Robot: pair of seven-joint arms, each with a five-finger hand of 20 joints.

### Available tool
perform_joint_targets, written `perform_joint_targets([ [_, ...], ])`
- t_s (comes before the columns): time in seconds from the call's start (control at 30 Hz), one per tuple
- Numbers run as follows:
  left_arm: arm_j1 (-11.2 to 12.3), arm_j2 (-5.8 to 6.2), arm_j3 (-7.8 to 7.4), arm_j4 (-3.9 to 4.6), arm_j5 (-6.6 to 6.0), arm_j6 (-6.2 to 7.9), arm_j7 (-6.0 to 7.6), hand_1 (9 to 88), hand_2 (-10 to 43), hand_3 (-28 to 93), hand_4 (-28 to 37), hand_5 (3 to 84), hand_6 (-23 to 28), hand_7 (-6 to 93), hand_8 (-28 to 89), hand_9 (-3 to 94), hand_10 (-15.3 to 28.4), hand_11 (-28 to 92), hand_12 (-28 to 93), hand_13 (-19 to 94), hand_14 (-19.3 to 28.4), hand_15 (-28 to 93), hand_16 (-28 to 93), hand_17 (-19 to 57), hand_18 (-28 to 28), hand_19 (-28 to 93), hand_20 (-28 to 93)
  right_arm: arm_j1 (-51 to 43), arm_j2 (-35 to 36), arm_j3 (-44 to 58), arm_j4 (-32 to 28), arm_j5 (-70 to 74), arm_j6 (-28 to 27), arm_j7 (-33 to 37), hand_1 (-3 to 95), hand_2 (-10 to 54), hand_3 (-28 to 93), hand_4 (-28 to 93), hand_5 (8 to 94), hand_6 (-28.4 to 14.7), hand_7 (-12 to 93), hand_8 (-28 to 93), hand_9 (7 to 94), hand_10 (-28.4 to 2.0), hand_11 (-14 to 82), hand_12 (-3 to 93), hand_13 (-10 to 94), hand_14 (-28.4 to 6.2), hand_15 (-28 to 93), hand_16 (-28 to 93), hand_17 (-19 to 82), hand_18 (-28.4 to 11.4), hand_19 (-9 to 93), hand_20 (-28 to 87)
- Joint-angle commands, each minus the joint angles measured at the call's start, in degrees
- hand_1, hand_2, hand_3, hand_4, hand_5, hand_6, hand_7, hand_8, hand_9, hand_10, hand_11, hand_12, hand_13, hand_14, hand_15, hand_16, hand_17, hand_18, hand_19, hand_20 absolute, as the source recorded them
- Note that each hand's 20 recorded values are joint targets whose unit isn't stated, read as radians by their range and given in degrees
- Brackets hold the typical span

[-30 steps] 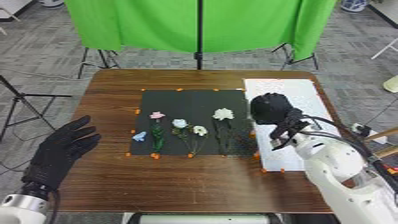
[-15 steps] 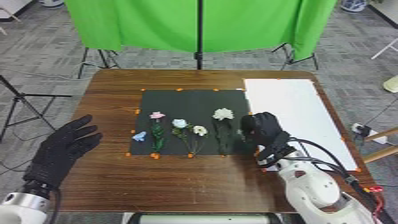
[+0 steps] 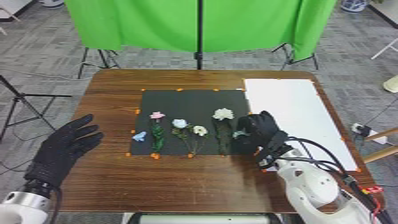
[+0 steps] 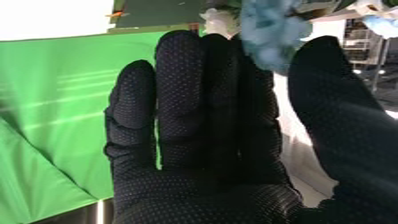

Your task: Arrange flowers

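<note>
In the head view my right hand (image 3: 258, 129) is at the dark mat's right edge, beside a teal-blue flower (image 3: 240, 134). The right wrist view has the right hand (image 4: 200, 110) open, fingers straight and thumb apart, with the blue flower (image 4: 269, 37) at the gap between fingertips and thumb; whether they touch is unclear. On the mat (image 3: 182, 100) lie a pink flower (image 3: 157, 115), a small blue one (image 3: 139, 136), a pale blue rose (image 3: 179, 123), a white bloom (image 3: 200, 130) and a larger white one (image 3: 223, 114). My left hand (image 3: 67, 142) is open left of the mat.
A white board (image 3: 298, 107) lies along the table's right side, with the right forearm over its near part. Orange tape bits mark the edges of mat and board. A green cloth (image 3: 147, 25) hangs behind the table (image 3: 115, 85).
My right hand has come from over the white board to the mat's right edge, nearer the table's front. The teal-blue flower has come into sight beside it. The left hand has stayed put.
</note>
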State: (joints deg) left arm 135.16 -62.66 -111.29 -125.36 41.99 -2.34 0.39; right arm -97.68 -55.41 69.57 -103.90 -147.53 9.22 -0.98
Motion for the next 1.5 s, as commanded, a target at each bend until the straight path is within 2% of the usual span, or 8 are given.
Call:
perform_joint_targets([
  [0.03, 0.6, 0.14, -0.16, 0.52, 0.21, -0.69, -0.65, 26.8, 0.3, 72, -23.1, 35.1, 2.6, 28.0, -13, 30.7, 13.1, 32, 14, 26, 15.2, 44, -1, -5.1, 22.5, 50, 9, -2.9, -0.4, 2.7, -4.4, 5.0, -5.3, 2.1, 25.4, -9.5, 89, -28, 45.9, -2.8, 48, -27, 48.0, -11.5, 51.8, 24.7, 55, -5.9, 66, 18, 26, -16.3, 79, 43],
  [0.2, 0.4, 0.17, 0.04, 0.59, 0.17, -0.79, -0.73, 26.9, 0.3, 72, -23.2, 35.1, 2.6, 27.9, -13, 30.7, 13.0, 32, 14, 26, 15.1, 44, -1, -5.1, 22.5, 50, 9, -3.5, -0.5, 3.4, -5.6, 6.7, -5.8, 2.3, 22.3, -9.5, 88, -28, 40.6, -4.1, 47, -26, 42.3, -13.0, 51.9, 24.7, 49, -7.2, 68, 16, 24, -17.3, 79, 43],
  [0.43, 0.6, 0.25, -0.01, 0.59, 0.17, -0.66, -0.58, 26.9, 0.3, 72, -23.3, 35.1, 2.6, 27.8, -13, 30.7, 13.0, 32, 14, 26, 15.2, 44, -1, -5.1, 22.5, 50, 9, -3.8, -0.4, 4.1, -6.2, 8.1, -8.7, 3.0, 22.4, -9.5, 88, -28, 40.3, -4.3, 47, -26, 42.0, -13.1, 52.1, 24.4, 49, -7.2, 68, 15, 23, -17.6, 78, 44],
  [0.57, 1.0, 0.05, -0.04, 0.40, 0.16, -0.54, -0.32, 26.9, 0.3, 72, -23.3, 35.0, 2.6, 27.9, -13, 30.7, 13.1, 32, 14, 26, 15.2, 44, -1, -5.1, 22.5, 50, 9, -3.8, -0.1, 4.0, -6.1, 8.5, -9.7, 3.5, 27.7, -9.5, 89, -28, 44.5, -3.6, 47, -26, 47.0, -12.4, 53.1, 24.0, 53, -6.6, 68, 14, 25, -16.9, 78, 43],
  [0.93, 1.2, -0.24, -0.14, 0.24, 0.13, -0.03, -0.24, 27.0, 0.3, 72, -23.3, 35.1, 2.6, 27.9, -13, 30.7, 13.0, 32, 14, 26, 15.2, 44, -1, -5.1, 22.5, 50, 9, -5.2, -0.2, 5.9, -6.8, 10.5, -8.6, 0.5, 29.1, -7.0, 89, -28, 54.7, -2.8, 44, -25, 57.8, -12.3, 53.4, 24.9, 62, -7.6, 67, 16, 29, -17.8, 82, 43],
  [1.13, 1.3, -0.36, -0.23, 0.13, 0.16, 0.02, -0.16, 27.1, 0.4, 72, -23.3, 35.1, 2.6, 28.0, -13, 30.7, 13.0, 32, 14, 26, 15.2, 45, -1, -5.1, 22.5, 50, 9, -5.6, 0.0, 6.2, -7.1, 10.4, -6.5, -2.1, 32.4, -8.9, 89, -28, 54.9, -2.3, 46, -26, 58.7, -11.4, 51.7, 29.8, 63, -6.8, 67, 18, 31, -17.5, 83, 42],
  [1.3, 1.5, -0.46, -0.39, 0.07, 0.13, 0.18, -0.11, 27.2, 0.5, 72, -23.1, 35.0, 2.6, 28.0, -13, 30.7, 13.0, 32, 14, 26, 15.2, 45, -1, -5.1, 22.6, 50, 9, -5.2, -1.0, 7.8, -7.3, 14.9, -11.9, -5.8, 32.9, -7.7, 88, -28, 56.4, -2.3, 47, -19, 60.2, -11.3, 51.2, 33.1, 65, -6.9, 68, 19, 32, -17.7, 85, 43],
  [1.5, 1.5, -0.59, -0.39, -0.01, 0.16, 0.10, -0.10, 27.2, 0.4, 72, -23.0, 35.0, 2.6, 28.1, -13, 30.7, 13.0, 32, 14, 26, 15.2, 45, -1, -5.1, 22.6, 50, 9, -4.6, -1.3, 7.0, -6.8, 14.4, -8.6, -4.0, 32.2, -6.0, 89, -28, 56.0, -2.8, 43, -24, 59.5, -11.6, 50.0, 31.7, 64, -7.4, 66, 19, 32, -17.4, 84, 42],
])
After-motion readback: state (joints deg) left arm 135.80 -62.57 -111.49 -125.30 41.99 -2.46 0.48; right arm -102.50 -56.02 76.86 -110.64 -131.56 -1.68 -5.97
